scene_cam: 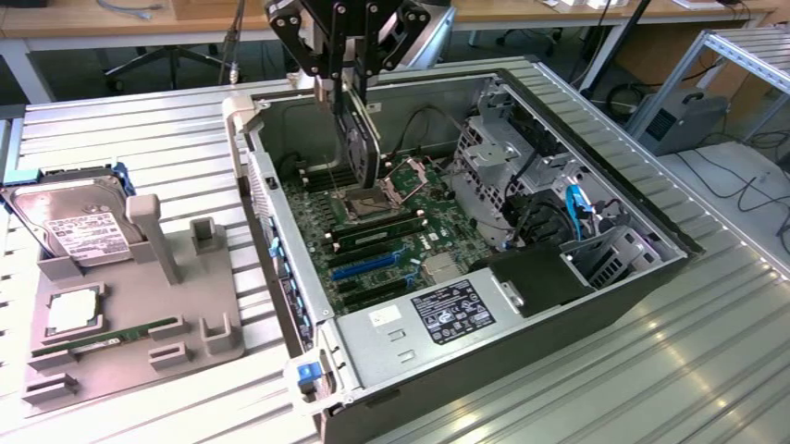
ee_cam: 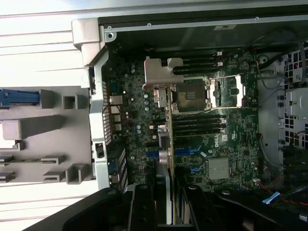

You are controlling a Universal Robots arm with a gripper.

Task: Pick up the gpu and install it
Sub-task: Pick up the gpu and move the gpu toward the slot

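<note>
gpu (scene_cam: 358, 139): up in the air, hanging on edge inside the case's side opening, not seated in any slot
silver end bracket (ee_cam: 161, 77): on the gpu's far end in the wrist view, where you're basically looking straight down the card's thin edge
gripper (scene_cam: 346, 79): clamped on the gpu's upper edge, one finger on each face, so it's carrying the card
motherboard (scene_cam: 370, 250): right under the gpu, green, lying flat in the bottom of the case
cpu socket (scene_cam: 370, 199): latch flipped up, just below the card's lower edge in the exterior view
blue slots (scene_cam: 364, 268): further along the board, towards the camera in the exterior view
computer case (scene_cam: 593, 305): black tower on its side, side panel off, drive cage on the exterior view's right
gray parts holder (scene_cam: 136, 361): beside the case on the exterior view's left
hard drive (scene_cam: 80, 231): propped in that holder
ram stick (scene_cam: 105, 338): lying flat on the holder
table (scene_cam: 691, 370): ribbed metal, under everything
</note>
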